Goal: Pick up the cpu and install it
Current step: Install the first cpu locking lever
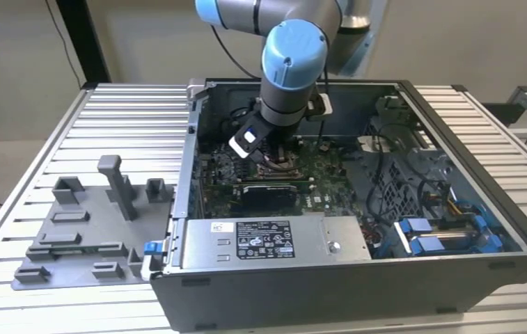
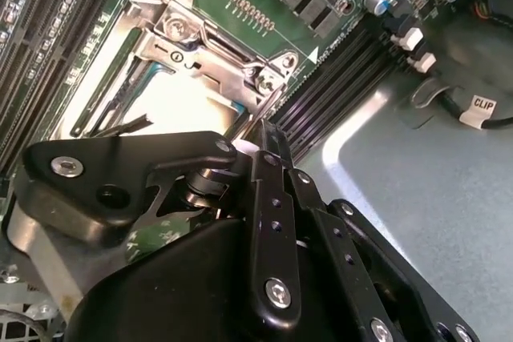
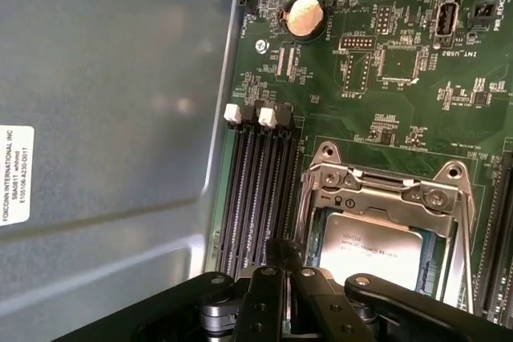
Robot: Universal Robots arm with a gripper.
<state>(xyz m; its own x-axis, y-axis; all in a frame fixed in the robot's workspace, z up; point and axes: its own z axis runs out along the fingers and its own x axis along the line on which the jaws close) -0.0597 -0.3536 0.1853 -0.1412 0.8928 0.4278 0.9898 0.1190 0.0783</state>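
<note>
our gripper (image 3: 282, 255) sits low inside the computer case (image 1: 486, 268), right over the socket frame (image 3: 385, 186) on the motherboard (image 3: 377, 62). in both wrist views the black linkage narrows to a point at the frame's near edge; the fingertips look drawn close together with nothing between them, though the linkage hides the tips themselves, so we can't be sure.

the cpu (image 3: 370, 247) lies flat inside the socket frame, pale silver top up, just beyond the gripper tips and touching nothing of ours that we can see. it appears seated in the socket, the frame's hinged bracket across its far edge. in the second wrist view the cpu (image 2: 188, 102) glares white, again just past the tips.

memory slots (image 3: 256, 190) run alongside the socket frame, toward the case wall. grey fixture blocks (image 1: 82, 229) stand outside the case, well away from the socket frame.
</note>
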